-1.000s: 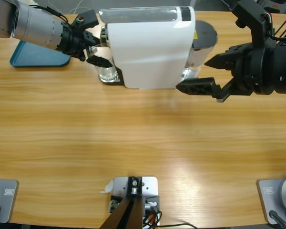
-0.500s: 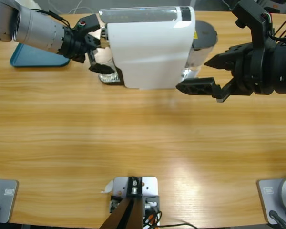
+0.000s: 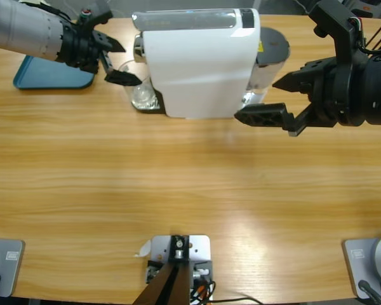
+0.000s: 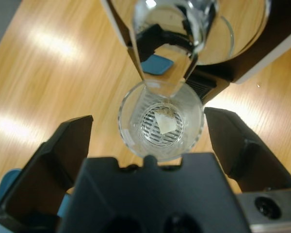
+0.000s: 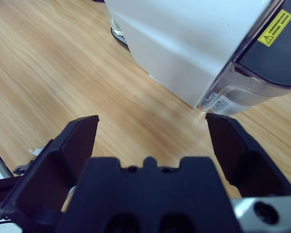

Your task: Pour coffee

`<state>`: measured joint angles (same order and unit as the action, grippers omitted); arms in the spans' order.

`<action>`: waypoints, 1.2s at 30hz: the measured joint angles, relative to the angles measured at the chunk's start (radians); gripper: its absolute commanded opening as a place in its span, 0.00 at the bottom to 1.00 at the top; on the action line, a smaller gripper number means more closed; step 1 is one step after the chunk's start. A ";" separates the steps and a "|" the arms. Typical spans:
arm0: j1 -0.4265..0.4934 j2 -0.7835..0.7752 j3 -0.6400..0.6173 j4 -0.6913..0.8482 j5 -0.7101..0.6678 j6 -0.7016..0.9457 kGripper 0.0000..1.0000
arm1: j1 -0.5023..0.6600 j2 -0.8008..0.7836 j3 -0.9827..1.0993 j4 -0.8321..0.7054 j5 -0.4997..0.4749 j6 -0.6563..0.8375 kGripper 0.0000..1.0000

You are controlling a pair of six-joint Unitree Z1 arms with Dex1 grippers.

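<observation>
Glass (image 3: 141, 94) sits on drip grille under spout of coffee machine (image 3: 200, 63), far side of table (image 3: 178, 190). L gripper (image 3: 114, 62) released, jaws wide, just left of glass, not touching. R gripper (image 3: 276, 98) released, empty, right of machine.

Left tool (image 4: 148, 141) spread wide, jaws either side of an empty clear glass (image 4: 160, 127), not touching it. Glass sits on the metal drip grate (image 4: 157, 123), right under the chrome spout (image 4: 167, 43) of the coffee machine (image 4: 242, 53). Wooden desk (image 4: 48, 68) around; blue tray (image 4: 2, 189) at lower left.
</observation>
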<state>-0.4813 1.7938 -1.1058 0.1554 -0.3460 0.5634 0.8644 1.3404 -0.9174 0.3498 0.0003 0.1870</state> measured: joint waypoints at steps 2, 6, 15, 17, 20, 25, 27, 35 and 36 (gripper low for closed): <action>0.005 -0.017 0.010 0.000 0.000 -0.008 1.00 | 0.000 0.000 0.000 0.000 0.000 0.000 1.00; 0.009 -0.097 0.065 0.000 0.003 -0.047 1.00 | 0.000 0.000 -0.006 0.000 0.000 0.000 0.98; -0.134 -0.373 0.207 0.034 0.093 -0.261 1.00 | -0.011 0.005 -0.094 0.084 0.000 0.000 0.32; -0.166 -0.424 0.220 0.060 0.128 -0.349 1.00 | -0.055 0.011 -0.147 0.162 0.008 0.000 0.00; -0.186 -0.494 0.247 0.114 0.225 -0.466 1.00 | -0.131 0.019 -0.239 0.245 0.030 0.003 0.00; -0.186 -0.593 0.282 0.146 0.310 -0.567 1.00 | -0.203 0.063 -0.456 0.332 0.033 -0.016 0.00; -0.186 -0.614 0.296 0.152 0.316 -0.582 1.00 | -0.214 0.113 -0.583 0.424 0.033 -0.032 0.00; -0.169 -0.652 0.321 0.228 0.333 -0.627 1.00 | -0.228 0.399 -1.013 0.744 0.113 -0.036 0.00; -0.166 -0.657 0.329 0.232 0.335 -0.630 1.00 | -0.230 0.422 -1.030 0.751 0.117 -0.036 0.00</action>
<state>-0.6472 1.1365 -0.7772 0.3875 -0.0114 -0.0663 0.6347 1.7625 -1.9475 1.1010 0.1174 0.1507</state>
